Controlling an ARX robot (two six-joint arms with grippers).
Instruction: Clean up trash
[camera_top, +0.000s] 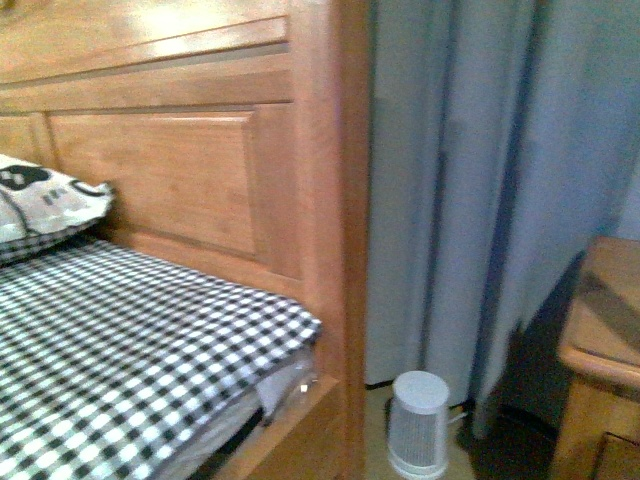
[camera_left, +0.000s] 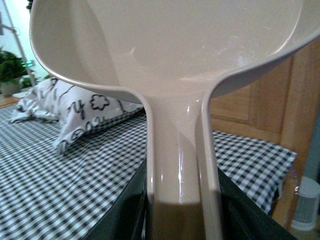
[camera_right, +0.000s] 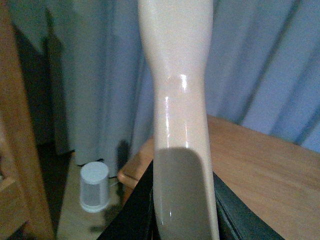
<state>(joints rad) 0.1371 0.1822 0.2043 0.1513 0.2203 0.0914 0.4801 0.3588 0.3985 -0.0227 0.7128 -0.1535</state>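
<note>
No wad of white paper shows in any view; the trash is out of view. In the left wrist view my left gripper (camera_left: 181, 220) is shut on the handle of the beige dustpan (camera_left: 170, 45), whose wide pan fills the frame's upper part above the checked bed. In the right wrist view my right gripper (camera_right: 182, 215) is shut on the beige brush handle (camera_right: 177, 85), held above the wooden nightstand. Neither gripper shows in the front view.
A bed with a black-and-white checked cover (camera_top: 110, 350) and a patterned pillow (camera_top: 45, 200) stands against a wooden headboard (camera_top: 180, 150). Blue-grey curtains (camera_top: 480, 180) hang beyond. A small white cylindrical appliance (camera_top: 418, 424) stands on the floor beside a wooden nightstand (camera_top: 605, 340).
</note>
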